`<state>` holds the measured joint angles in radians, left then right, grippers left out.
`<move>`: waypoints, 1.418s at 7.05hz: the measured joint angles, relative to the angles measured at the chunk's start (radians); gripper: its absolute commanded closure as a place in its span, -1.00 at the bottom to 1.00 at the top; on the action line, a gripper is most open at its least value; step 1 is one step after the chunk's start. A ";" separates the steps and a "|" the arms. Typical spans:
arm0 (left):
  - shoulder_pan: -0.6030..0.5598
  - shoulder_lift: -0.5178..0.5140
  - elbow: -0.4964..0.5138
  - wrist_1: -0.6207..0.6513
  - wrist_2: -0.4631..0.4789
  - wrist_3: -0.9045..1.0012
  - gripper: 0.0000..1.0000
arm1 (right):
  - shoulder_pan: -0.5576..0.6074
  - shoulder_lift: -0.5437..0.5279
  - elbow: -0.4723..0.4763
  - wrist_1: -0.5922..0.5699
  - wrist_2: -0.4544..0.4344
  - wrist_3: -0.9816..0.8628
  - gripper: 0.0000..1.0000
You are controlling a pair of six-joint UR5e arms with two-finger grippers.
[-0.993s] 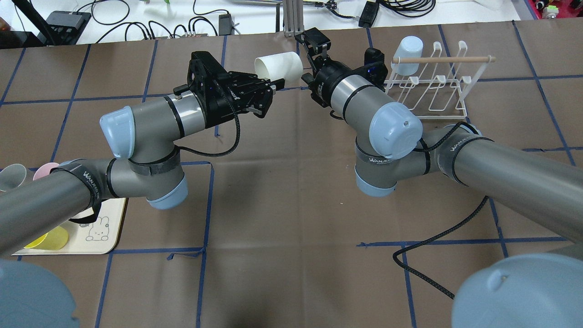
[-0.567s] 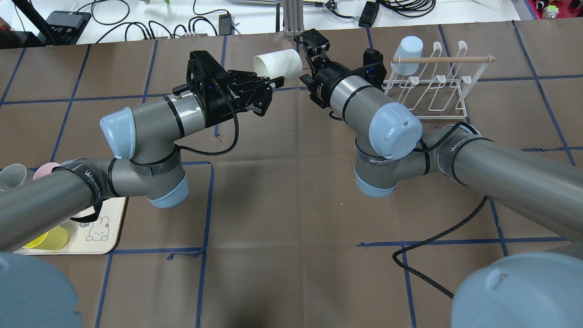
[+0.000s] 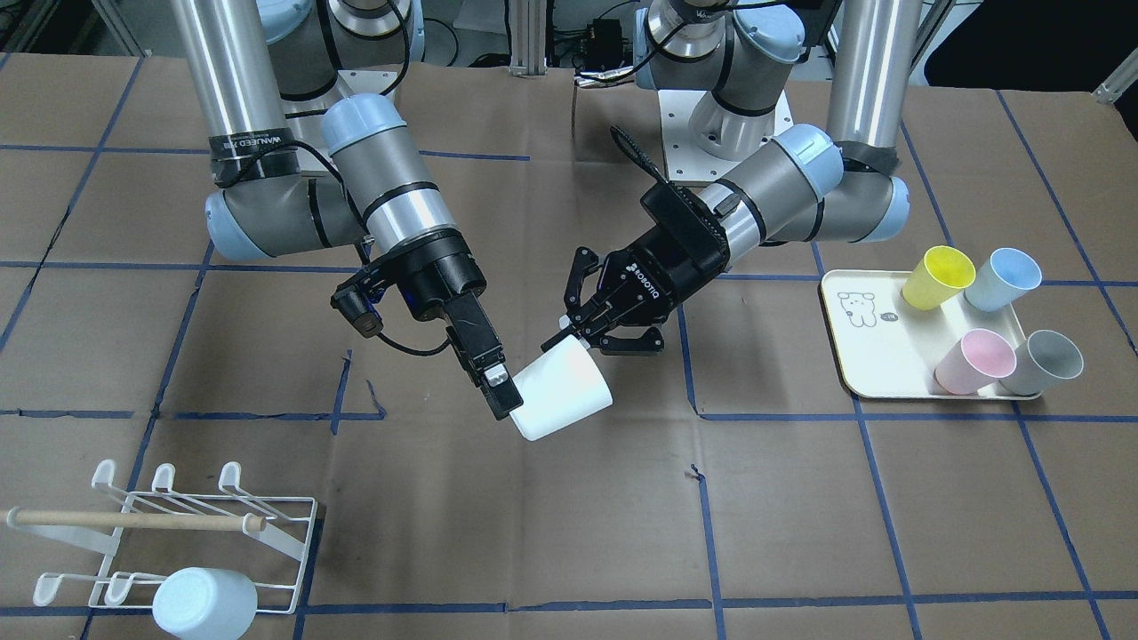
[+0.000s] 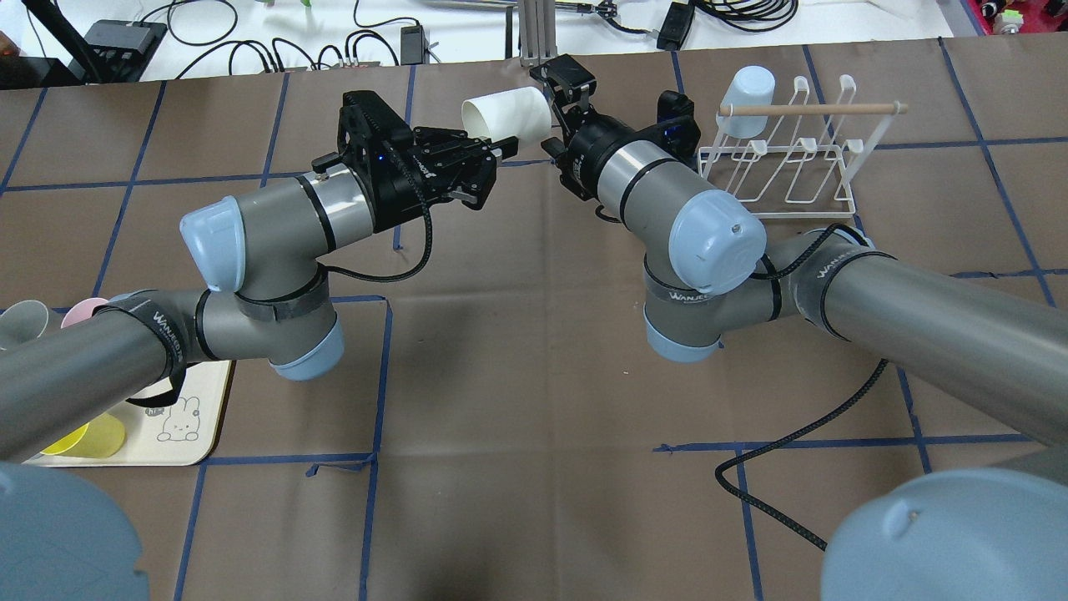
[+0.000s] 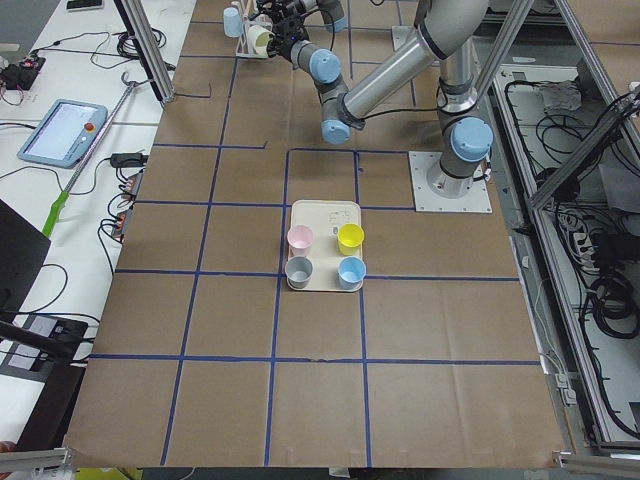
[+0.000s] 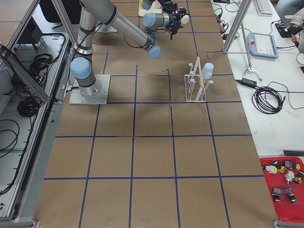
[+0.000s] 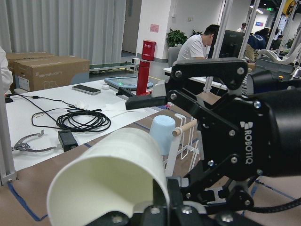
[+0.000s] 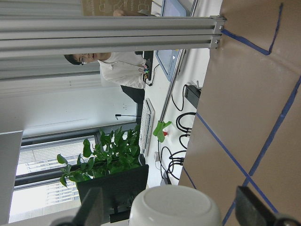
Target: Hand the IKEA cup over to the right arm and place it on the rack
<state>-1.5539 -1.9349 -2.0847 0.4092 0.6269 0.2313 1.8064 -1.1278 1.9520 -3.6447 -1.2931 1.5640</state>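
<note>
Handover in mid-air over the middle of the worktop (image 3: 800, 516). The white cup (image 3: 564, 396) lies roughly on its side above the brown paper, touching nothing below it. The left gripper (image 3: 576, 336) is pinched down on the cup's rim wall, mouth end toward that arm, so it's the one carrying the cup.

The right gripper (image 4: 549, 115) sits at the other end and is spread wide. On my right wrist feed the cup's flat base is at the bottom centre, with one finger (image 8: 94, 209) off to each side of it. There's a sliver of gap both sides, so no grip from that arm. From the front camera one finger looks like it's right against the cup's side near the base, but I can't tell if it actually touches.

The rack (image 4: 784, 167) stands on the worktop on the right arm's side, just past that arm's wrist in the overhead. It has a pale blue cup (image 4: 745, 100) hung upside down at one end, by the wooden rod (image 4: 813, 108).

Over on the left arm's side, the cream tray (image 3: 867, 356) holds four more cups: yellow (image 3: 938, 276), blue (image 3: 1000, 277), pink (image 3: 973, 360) and grey (image 3: 1049, 363). All four are well apart from the handover.
</note>
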 measured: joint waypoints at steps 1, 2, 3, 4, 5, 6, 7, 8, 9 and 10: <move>0.000 0.000 0.000 0.003 0.000 -0.004 0.81 | 0.006 0.001 -0.004 0.000 0.000 0.001 -0.99; 0.000 0.001 0.000 0.005 0.000 -0.010 0.81 | 0.011 0.002 -0.009 0.000 0.000 0.007 -0.99; 0.000 0.001 0.000 0.009 0.000 -0.020 0.81 | 0.014 0.003 -0.018 0.001 0.000 0.018 -0.99; 0.000 0.001 0.000 0.015 0.000 -0.029 0.80 | 0.016 0.004 -0.025 0.003 0.000 0.026 -0.99; 0.000 0.001 0.000 0.018 0.000 -0.034 0.79 | 0.018 0.007 -0.028 0.004 0.000 0.030 -0.99; 0.000 0.002 0.000 0.019 0.000 -0.037 0.78 | 0.021 0.013 -0.033 0.004 0.000 0.031 -0.99; 0.000 0.002 0.000 0.020 0.001 -0.040 0.78 | 0.023 0.021 -0.039 0.004 0.000 0.031 -0.98; 0.000 0.003 0.000 0.020 0.001 -0.044 0.78 | 0.028 0.029 -0.045 0.004 0.000 0.031 -0.98; 0.000 0.003 0.000 0.020 0.001 -0.047 0.78 | 0.033 0.037 -0.052 0.005 -0.001 0.032 -0.89; 0.000 0.004 0.000 0.020 0.001 -0.048 0.77 | 0.036 0.043 -0.058 0.006 -0.001 0.032 -0.82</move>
<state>-1.5539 -1.9310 -2.0847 0.4295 0.6280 0.1828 1.8422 -1.0852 1.8939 -3.6384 -1.2945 1.5957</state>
